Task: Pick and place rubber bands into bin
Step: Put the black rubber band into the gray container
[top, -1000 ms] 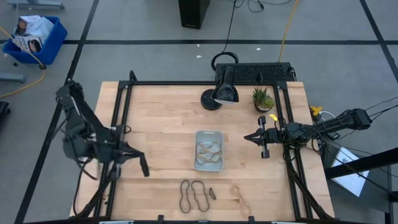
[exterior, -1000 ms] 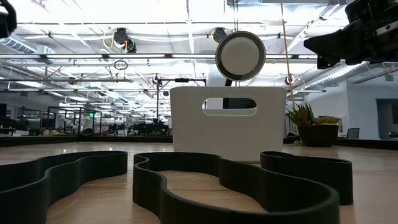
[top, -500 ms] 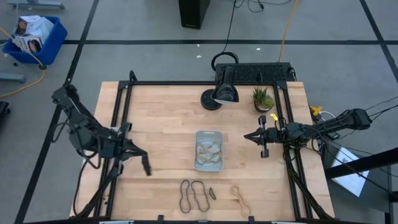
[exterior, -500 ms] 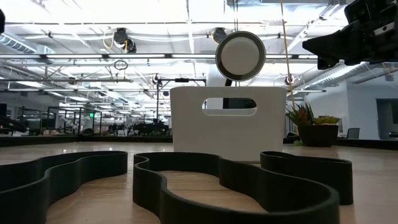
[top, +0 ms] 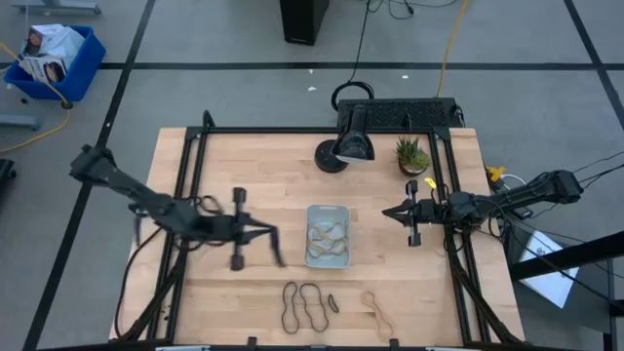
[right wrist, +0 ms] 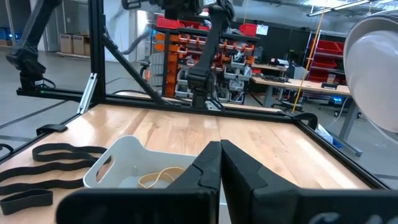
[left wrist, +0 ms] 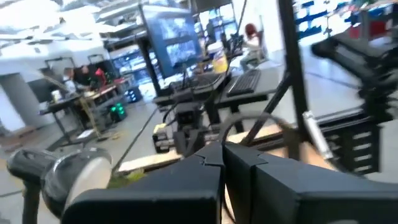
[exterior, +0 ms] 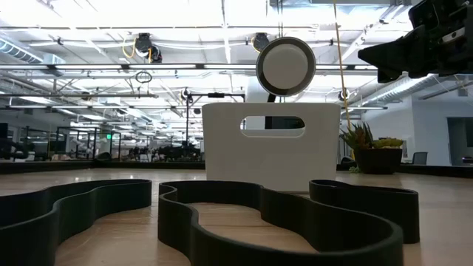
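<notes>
Rubber bands (top: 302,305) judged light, floppy; best pinched mid-loop off desk (top: 253,185). Both jaws clenched, left one grasping a dark band.

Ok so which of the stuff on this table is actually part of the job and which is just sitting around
Job:
- bin, with bands already inside
- dark bands on the table near the front edge
- tan band beside them
- left gripper, shut, nearing the bin
- right gripper, shut, waiting right of the bin

Lying about:
- lamp
- plant
- blue crate on the floor
</notes>
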`<state>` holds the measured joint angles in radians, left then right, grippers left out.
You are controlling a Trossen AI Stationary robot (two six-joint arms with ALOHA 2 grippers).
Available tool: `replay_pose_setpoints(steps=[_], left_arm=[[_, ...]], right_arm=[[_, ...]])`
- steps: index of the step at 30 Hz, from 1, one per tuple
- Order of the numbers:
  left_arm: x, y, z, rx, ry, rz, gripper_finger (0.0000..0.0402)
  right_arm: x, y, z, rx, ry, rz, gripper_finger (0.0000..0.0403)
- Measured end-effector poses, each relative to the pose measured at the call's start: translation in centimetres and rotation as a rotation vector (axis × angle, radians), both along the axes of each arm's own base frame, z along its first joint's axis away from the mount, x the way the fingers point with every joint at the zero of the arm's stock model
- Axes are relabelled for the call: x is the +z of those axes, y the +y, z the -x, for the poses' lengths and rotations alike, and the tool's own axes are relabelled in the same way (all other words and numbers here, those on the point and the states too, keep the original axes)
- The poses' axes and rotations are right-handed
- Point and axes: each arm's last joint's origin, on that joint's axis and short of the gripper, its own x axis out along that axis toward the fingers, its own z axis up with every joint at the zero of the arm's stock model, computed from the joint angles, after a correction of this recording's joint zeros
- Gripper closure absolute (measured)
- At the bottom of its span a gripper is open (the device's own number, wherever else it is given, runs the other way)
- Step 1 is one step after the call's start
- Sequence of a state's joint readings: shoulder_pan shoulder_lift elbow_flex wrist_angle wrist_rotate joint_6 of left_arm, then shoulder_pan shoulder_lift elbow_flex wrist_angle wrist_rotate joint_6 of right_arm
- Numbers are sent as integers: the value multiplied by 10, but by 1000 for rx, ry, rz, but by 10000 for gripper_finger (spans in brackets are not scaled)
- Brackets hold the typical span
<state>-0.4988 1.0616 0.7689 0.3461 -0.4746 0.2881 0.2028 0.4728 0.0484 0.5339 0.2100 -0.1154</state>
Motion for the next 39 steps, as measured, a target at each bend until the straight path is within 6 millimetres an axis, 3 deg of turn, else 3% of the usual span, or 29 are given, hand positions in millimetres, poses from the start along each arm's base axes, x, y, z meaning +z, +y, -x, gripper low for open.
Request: replay_pose_setpoints(steps=[12, 22, 39], left_arm=[[-43, 36, -84, 83, 150, 37, 400], [-97, 60, -131, 84, 321, 87, 399], [-180, 72, -152, 79, 597, 60, 399]], right_arm=[[-1, 0, 0, 1, 8, 2, 399], [-1, 0, 0, -1, 15, 7, 399], [-3, 0, -1, -4, 30, 15, 399]])
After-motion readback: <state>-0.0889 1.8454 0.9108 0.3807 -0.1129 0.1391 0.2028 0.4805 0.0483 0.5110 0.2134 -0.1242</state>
